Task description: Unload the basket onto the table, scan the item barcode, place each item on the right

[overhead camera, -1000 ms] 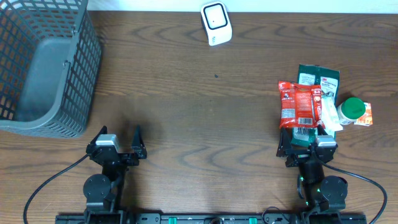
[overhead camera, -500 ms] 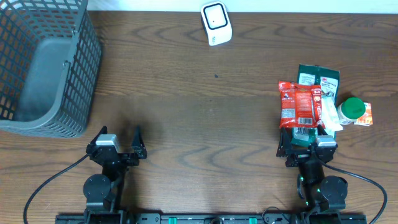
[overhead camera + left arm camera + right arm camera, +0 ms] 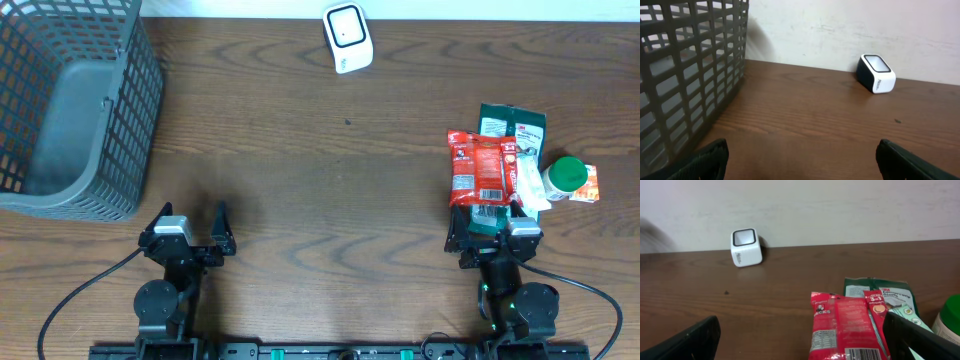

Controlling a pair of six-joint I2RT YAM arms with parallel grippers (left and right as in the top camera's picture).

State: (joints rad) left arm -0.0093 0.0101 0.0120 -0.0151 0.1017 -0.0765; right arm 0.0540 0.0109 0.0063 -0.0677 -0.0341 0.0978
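A pile of items lies at the table's right: a red snack packet (image 3: pixel 477 167) (image 3: pixel 845 327) with its barcode face up, a dark green packet (image 3: pixel 512 125) (image 3: pixel 880 289) under it, a white sachet (image 3: pixel 528 180), a green-capped bottle (image 3: pixel 565 176) (image 3: pixel 949 317) and a small orange box (image 3: pixel 588 184). The white barcode scanner (image 3: pixel 347 37) (image 3: pixel 876 73) (image 3: pixel 746 247) stands at the far edge, centre. My right gripper (image 3: pixel 494 236) (image 3: pixel 802 342) rests open just in front of the red packet. My left gripper (image 3: pixel 190 231) (image 3: pixel 801 160) rests open at the near left, nothing between its fingers.
A grey mesh basket (image 3: pixel 60 110) (image 3: pixel 685 85) stands at the far left, just beyond the left gripper. A pale wall runs behind the table's far edge. Both arms' cables trail off the near edge.
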